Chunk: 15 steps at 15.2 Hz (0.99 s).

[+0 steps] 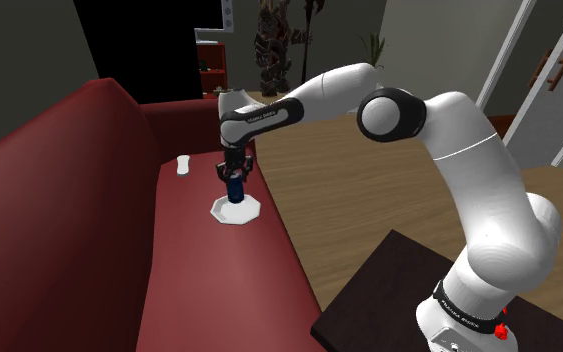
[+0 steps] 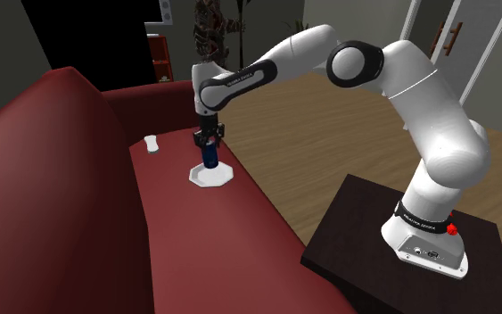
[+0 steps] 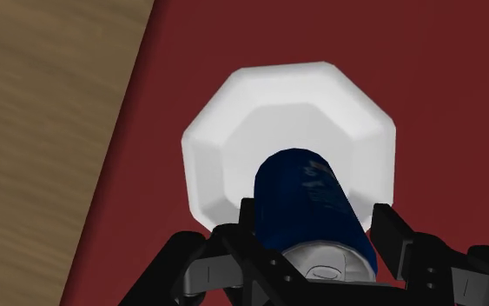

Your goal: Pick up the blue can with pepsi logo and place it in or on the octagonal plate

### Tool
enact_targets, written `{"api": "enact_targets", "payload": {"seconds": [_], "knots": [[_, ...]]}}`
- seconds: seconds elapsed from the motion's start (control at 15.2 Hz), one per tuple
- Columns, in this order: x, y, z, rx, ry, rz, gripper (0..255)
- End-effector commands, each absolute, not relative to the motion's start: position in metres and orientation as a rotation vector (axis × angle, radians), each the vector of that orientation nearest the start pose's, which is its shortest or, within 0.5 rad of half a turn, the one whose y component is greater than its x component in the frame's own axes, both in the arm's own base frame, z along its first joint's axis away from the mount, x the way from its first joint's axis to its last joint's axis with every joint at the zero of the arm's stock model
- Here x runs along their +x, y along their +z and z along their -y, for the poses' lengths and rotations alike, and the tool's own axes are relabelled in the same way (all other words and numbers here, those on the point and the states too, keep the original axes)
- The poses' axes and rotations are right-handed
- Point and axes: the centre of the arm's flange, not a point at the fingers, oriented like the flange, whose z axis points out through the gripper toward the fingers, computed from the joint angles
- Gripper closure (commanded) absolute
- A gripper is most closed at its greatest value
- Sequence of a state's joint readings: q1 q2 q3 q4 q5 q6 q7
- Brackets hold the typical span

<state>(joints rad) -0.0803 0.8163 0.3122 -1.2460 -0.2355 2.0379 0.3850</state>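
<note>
A dark blue can (image 1: 235,188) (image 2: 210,158) stands upright over the middle of a white octagonal plate (image 1: 237,212) (image 2: 211,176) on the red sofa seat. My black gripper (image 1: 235,174) (image 2: 209,141) comes straight down onto the can and is shut on its upper part. In the wrist view the fingers (image 3: 391,229) clasp the can (image 3: 307,202) on both sides near its silver top, with the plate (image 3: 296,109) right beneath it. Whether the can's base touches the plate I cannot tell.
A small white object (image 1: 183,165) (image 2: 152,143), narrower in the middle, lies on the seat behind the plate, toward the red backrest (image 1: 59,200). The seat's edge runs close beside the plate, with wooden floor (image 1: 369,200) beyond. My dark stand (image 1: 389,300) sits at lower right.
</note>
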Motion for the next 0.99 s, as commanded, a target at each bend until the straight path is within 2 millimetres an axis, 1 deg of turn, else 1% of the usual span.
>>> {"api": "enact_targets", "payload": {"seconds": [0.0,0.4,0.86,0.92], "knots": [[0.745,0.278,-0.100,-3.116,-0.014,-0.223,255],[0.745,0.248,-0.100,-3.116,-0.014,-0.223,255],[0.745,0.248,-0.100,-3.116,-0.014,-0.223,255],[0.745,0.248,-0.100,-3.115,-0.014,-0.223,0]]}}
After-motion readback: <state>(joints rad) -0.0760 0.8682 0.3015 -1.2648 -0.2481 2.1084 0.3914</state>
